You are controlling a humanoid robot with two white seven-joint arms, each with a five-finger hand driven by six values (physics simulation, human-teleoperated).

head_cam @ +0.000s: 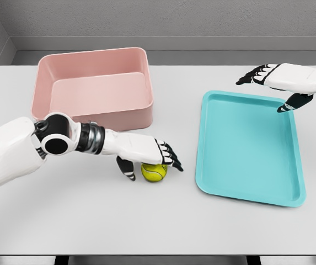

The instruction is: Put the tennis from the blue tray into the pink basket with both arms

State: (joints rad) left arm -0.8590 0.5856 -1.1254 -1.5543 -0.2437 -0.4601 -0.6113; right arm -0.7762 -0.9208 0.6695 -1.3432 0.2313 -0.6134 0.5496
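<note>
A yellow-green tennis ball [154, 172] lies on the white table between the pink basket [94, 87] and the blue tray [250, 146], outside both. My left hand [149, 162] hovers right over the ball, palm down, with the thumb beside it on the left and the fingers draped over its top; the fingers are spread and do not close around it. My right hand [276, 85] hangs open above the tray's far right corner, holding nothing. The tray holds nothing.
The basket stands at the back left, its front wall just behind my left forearm [91, 138]. The table's front edge [158, 255] runs along the bottom of the view. A grey wall lies behind the table.
</note>
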